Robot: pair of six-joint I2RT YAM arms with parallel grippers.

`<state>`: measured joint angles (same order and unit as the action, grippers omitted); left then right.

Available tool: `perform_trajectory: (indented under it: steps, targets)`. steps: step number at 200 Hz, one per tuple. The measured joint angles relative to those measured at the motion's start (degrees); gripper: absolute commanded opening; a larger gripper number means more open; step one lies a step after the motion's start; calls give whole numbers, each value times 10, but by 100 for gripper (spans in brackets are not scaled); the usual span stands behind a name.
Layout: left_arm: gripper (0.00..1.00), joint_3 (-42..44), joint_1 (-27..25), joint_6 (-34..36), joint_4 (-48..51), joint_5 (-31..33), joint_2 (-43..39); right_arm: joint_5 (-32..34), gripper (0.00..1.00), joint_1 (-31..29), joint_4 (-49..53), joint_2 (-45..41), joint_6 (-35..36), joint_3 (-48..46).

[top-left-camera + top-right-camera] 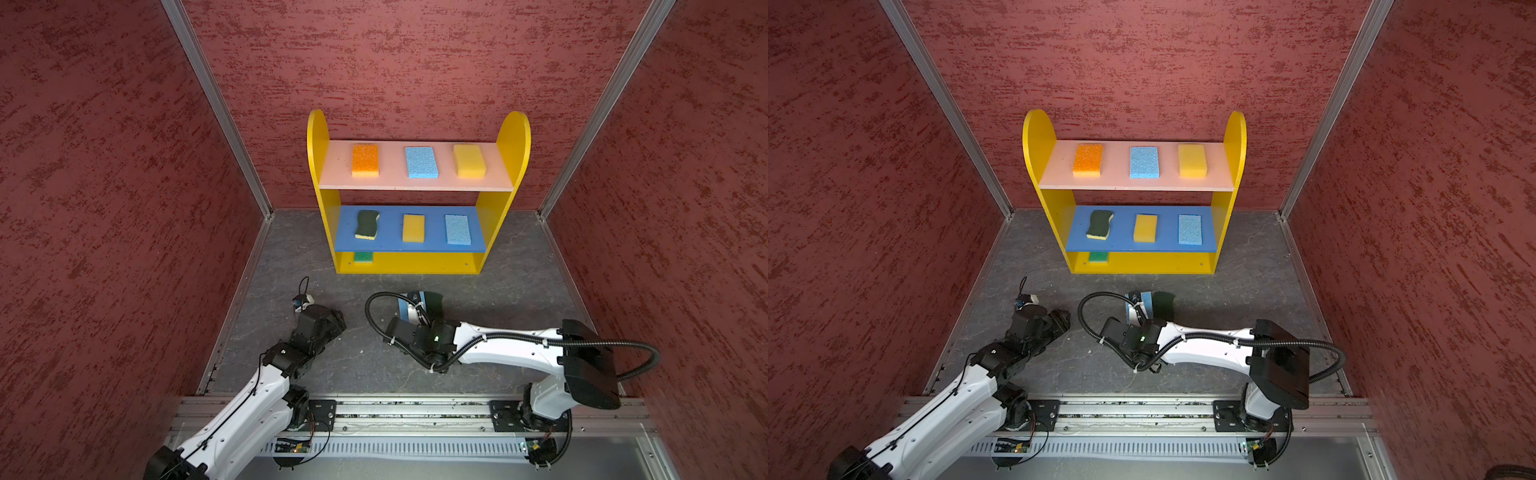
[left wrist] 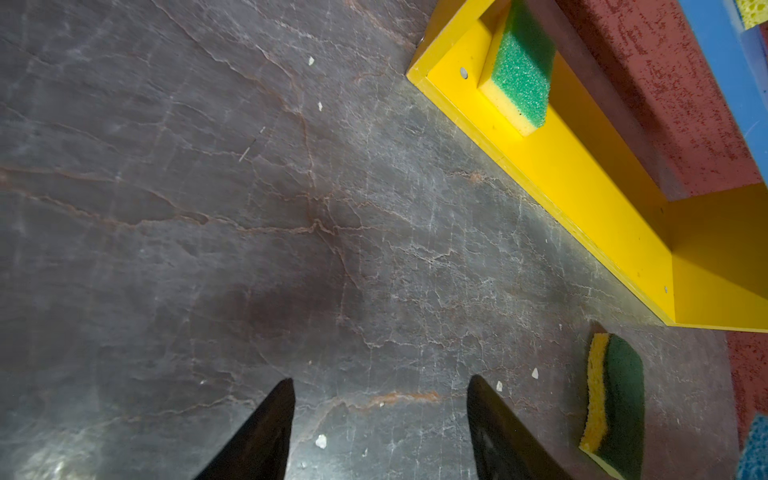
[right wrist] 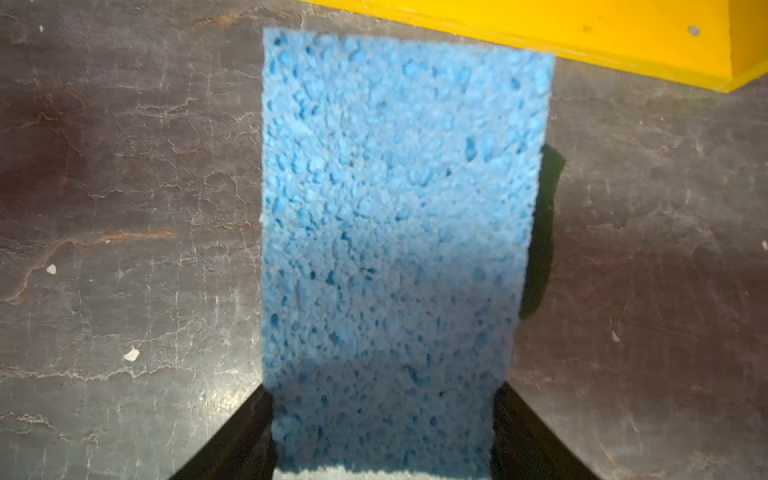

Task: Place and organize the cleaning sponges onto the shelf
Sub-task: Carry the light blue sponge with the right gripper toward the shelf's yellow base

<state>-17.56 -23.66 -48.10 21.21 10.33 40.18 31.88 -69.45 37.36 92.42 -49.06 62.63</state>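
Sponge of light blue porous foam (image 3: 395,208) sits clamped between the right gripper's (image 3: 384,390) fingers, above the grey veined tabletop (image 3: 124,208) before the yellow-sided shelf's (image 1: 513,137) front edge. Just beside it lies a wavy dark-green-on-yellow scourer (image 2: 619,399). Six sponges (image 1: 421,162) fill the pink upper board (image 1: 415,183) and blue middle board (image 1: 390,241). A green-topped rectangular sponge (image 1: 363,257) rests at the yellow base's (image 1: 415,266) left end. The left gripper (image 2: 380,379) hangs spread, gripping nothing.

Seven sponges (image 1: 421,162) on shelf (image 1: 415,264); light blue sponge (image 3: 395,208), green scourer (image 2: 619,399) in front.
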Motion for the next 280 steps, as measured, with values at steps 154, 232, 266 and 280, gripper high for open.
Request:
perform_trajectory:
  steps: [154, 232, 266, 280]
  targets:
    - [67, -9, 28, 41, -29, -2, 27, 6, 73, 109, -165, 81, 123, -11]
    - [67, -19, 32, 52, -55, -10, 50, -3, 73, 160, -202, 134, 138, 17]
    - [67, -20, 34, 54, -59, -11, 59, -7, 73, 173, -214, 155, 156, 35]
    - [67, -20, 35, 55, -61, -10, 64, -8, 73, 177, -217, 162, 162, 42]
